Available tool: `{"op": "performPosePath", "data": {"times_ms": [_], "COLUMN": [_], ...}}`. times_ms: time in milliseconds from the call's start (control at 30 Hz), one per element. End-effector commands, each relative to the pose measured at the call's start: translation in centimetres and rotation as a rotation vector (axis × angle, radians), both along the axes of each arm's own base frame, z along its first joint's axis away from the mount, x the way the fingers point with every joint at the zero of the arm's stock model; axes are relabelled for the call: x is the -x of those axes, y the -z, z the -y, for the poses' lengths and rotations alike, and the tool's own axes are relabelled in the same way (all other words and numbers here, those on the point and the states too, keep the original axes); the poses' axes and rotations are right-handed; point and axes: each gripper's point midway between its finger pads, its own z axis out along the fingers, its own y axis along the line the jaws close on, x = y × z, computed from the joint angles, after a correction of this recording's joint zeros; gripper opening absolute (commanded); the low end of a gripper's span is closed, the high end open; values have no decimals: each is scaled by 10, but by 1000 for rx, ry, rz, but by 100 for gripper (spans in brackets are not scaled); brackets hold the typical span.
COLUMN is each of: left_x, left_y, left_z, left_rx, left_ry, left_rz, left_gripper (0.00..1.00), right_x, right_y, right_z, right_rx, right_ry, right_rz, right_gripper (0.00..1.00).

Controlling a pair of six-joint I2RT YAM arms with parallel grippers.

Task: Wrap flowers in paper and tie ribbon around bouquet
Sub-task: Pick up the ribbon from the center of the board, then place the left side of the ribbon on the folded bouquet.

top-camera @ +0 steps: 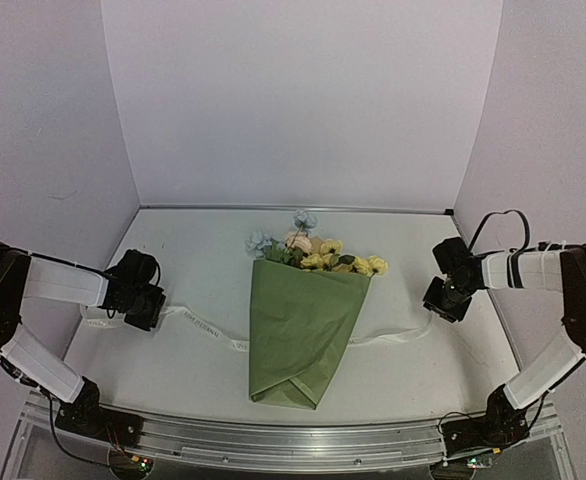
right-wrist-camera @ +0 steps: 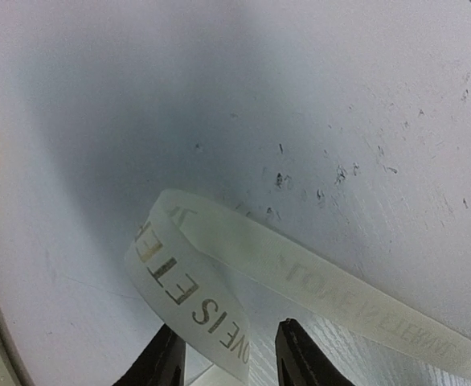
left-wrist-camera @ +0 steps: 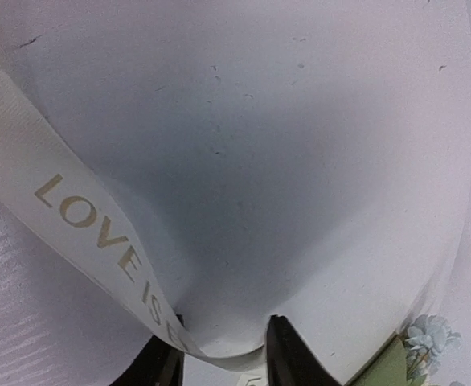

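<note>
The bouquet lies in the middle of the table: a cone of olive-green paper with the blue, pink and yellow flowers showing above its wide rim. The cream ribbon runs flat under the cone and comes out on both sides. My left gripper is down at the ribbon's left end. In the left wrist view its gripper is partly open, and the lettered ribbon curves across the gap. My right gripper is at the right end. There its gripper is also apart, with a folded loop of ribbon between the fingers.
White walls close in the table at the back and on both sides. A metal rail runs along the near edge by the arm bases. A blue bloom and a corner of the green paper show at the left wrist view's lower right.
</note>
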Motion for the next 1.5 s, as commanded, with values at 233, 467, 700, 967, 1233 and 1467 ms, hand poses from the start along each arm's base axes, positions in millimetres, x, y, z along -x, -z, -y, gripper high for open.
{"op": "performPosePath", "data": {"times_ms": [233, 467, 700, 967, 1233, 1467], "left_x": [-37, -76, -74, -10, 52, 113], "left_y": [-35, -111, -186, -206, -180, -157], "left_z": [-3, 34, 157, 297, 391, 441], "left_rx": [-120, -218, -203, -136, -227, -233], "left_ry": [182, 454, 870, 1355, 1792, 2142], "left_rz": [131, 369, 712, 985, 1045, 1052], "left_gripper": [0, 0, 0, 0, 0, 0], "right_x": [-21, -17, -6, 12, 4, 7], "right_y": [-29, -72, -121, -132, -132, -116], "right_z": [0, -19, -60, -127, -116, -95], "right_rx": [-14, -131, -237, -376, -301, -189], "right_ry": [8, -5, -71, -184, -94, -47], "right_rz": [94, 222, 394, 469, 432, 381], "right_gripper": [0, 0, 0, 0, 0, 0]}}
